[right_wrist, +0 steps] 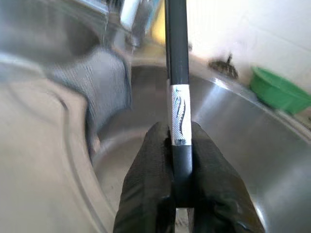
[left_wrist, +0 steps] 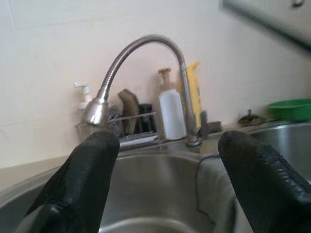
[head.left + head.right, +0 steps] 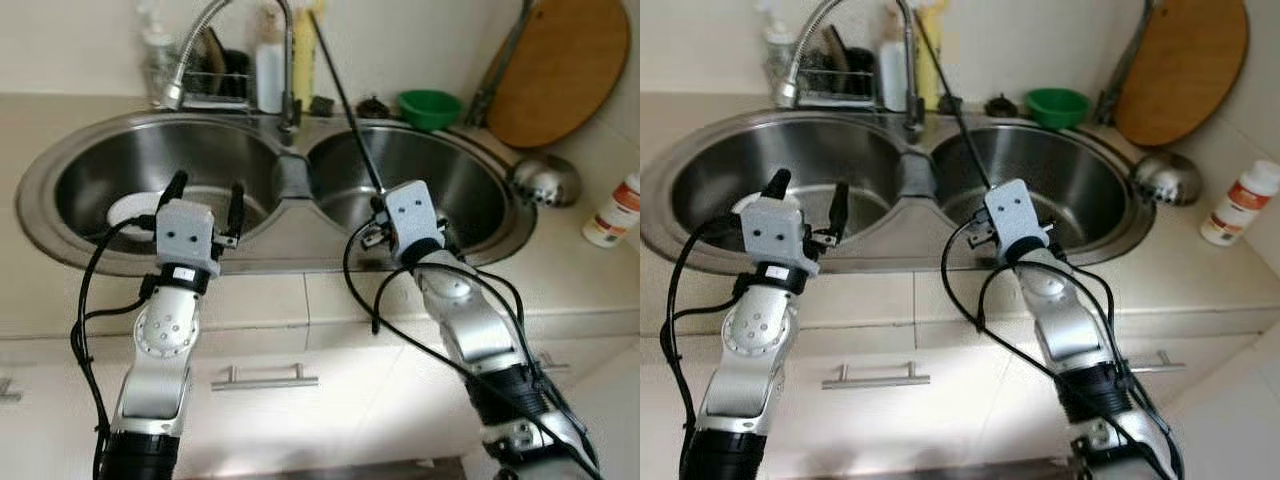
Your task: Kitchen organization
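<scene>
Your right gripper (image 1: 181, 160) has its jaws clamped on a thin black chopstick (image 3: 345, 100), a smooth square-sided rod with a silver patterned band (image 1: 178, 114) just above the grip. The rod slants up from the near rim of the right basin (image 3: 440, 170) toward the back wall, passing beside the tap. Your left gripper (image 3: 205, 195) hovers over the near edge of the left basin (image 3: 120, 170) with its jaws spread wide and nothing between them; the matte black fingers (image 2: 82, 184) look finely textured. Below it, a white round dish (image 3: 130, 212) lies on the basin floor. Both basins are brushed steel, rounded, and joined by a narrow ridge. The curved, ribbed metal faucet (image 2: 141, 58) arches over the left basin. Behind the sink stand a white pump bottle (image 2: 171, 114) and a green bowl (image 3: 430, 108). A round wooden board (image 3: 560, 70) leans against the wall, and a steel ladle (image 3: 545, 180) rests on the pale tabletop (image 3: 560, 280).
</scene>
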